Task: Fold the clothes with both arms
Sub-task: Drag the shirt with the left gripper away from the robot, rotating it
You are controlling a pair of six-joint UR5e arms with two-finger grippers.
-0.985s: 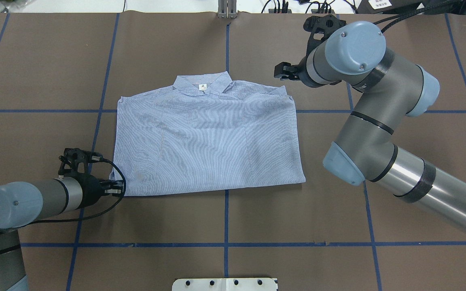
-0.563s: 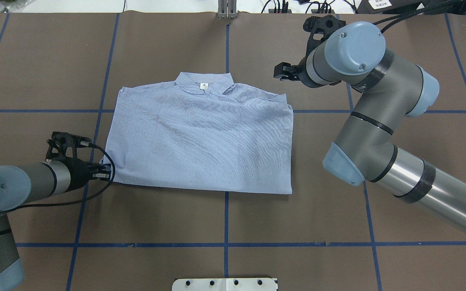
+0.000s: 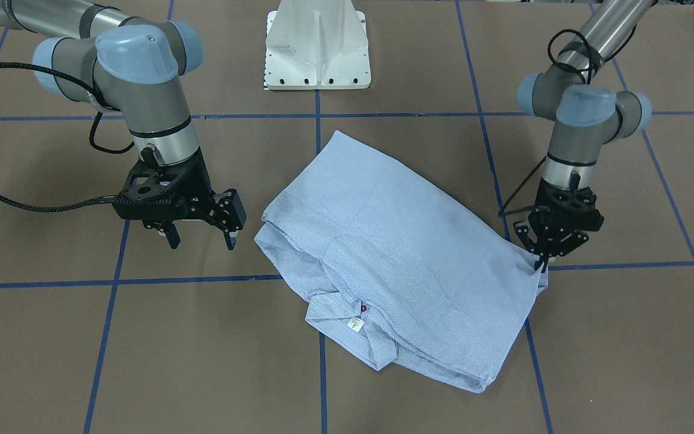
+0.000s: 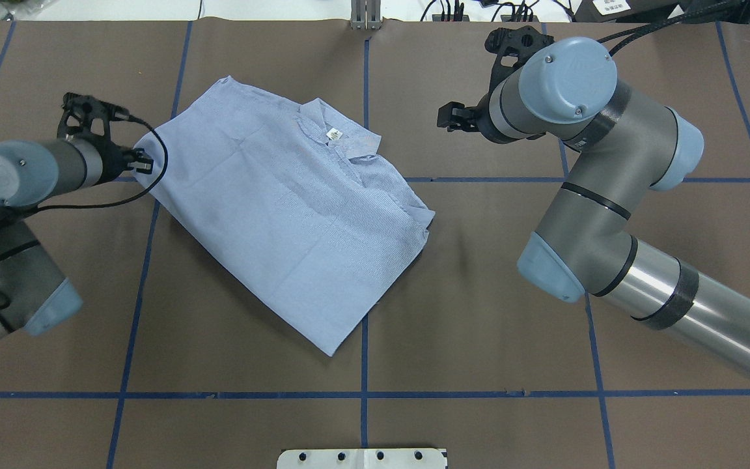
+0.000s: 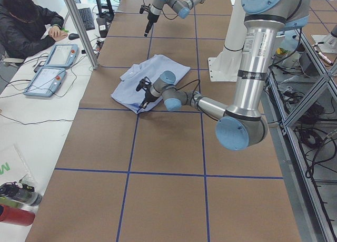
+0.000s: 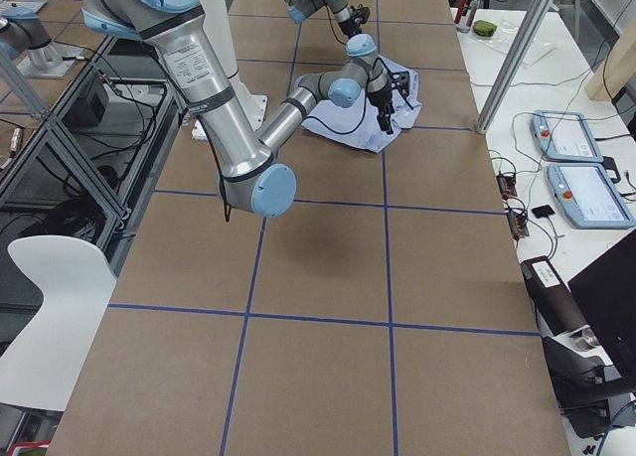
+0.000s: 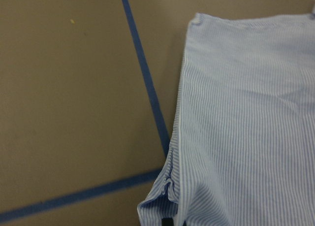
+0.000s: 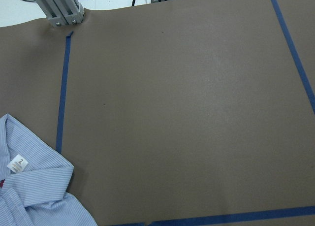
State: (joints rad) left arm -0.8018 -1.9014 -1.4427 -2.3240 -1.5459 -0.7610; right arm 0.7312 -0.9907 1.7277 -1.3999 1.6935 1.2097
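The light blue striped shirt (image 4: pixel 284 208) lies folded on the brown table, turned at an angle, with its collar and white tag (image 4: pixel 333 135) towards the far side. It also shows in the front view (image 3: pixel 395 253). My left gripper (image 4: pixel 144 161) is shut on the shirt's corner at the left, low over the table; the front view (image 3: pixel 541 263) shows the pinch. The left wrist view shows the cloth (image 7: pixel 246 127) bunched at the fingers. My right gripper (image 3: pixel 201 241) is open and empty, hanging above the table beside the shirt's other side, apart from it (image 4: pixel 443 117). The right wrist view shows mostly bare table, with the collar (image 8: pixel 29 186) at its lower left.
The table is brown with blue tape lines (image 4: pixel 363 378). The white pedestal base (image 3: pixel 317 42) stands at the robot's edge. A metal post (image 4: pixel 365 16) stands at the far edge. An operator (image 5: pixel 26 26) sits beside the table with control tablets (image 5: pixel 52 68).
My left gripper has moved away from the robot and leftwards with the shirt's corner, dragging and turning the shirt so that it lies at an angle. The right arm has barely moved.
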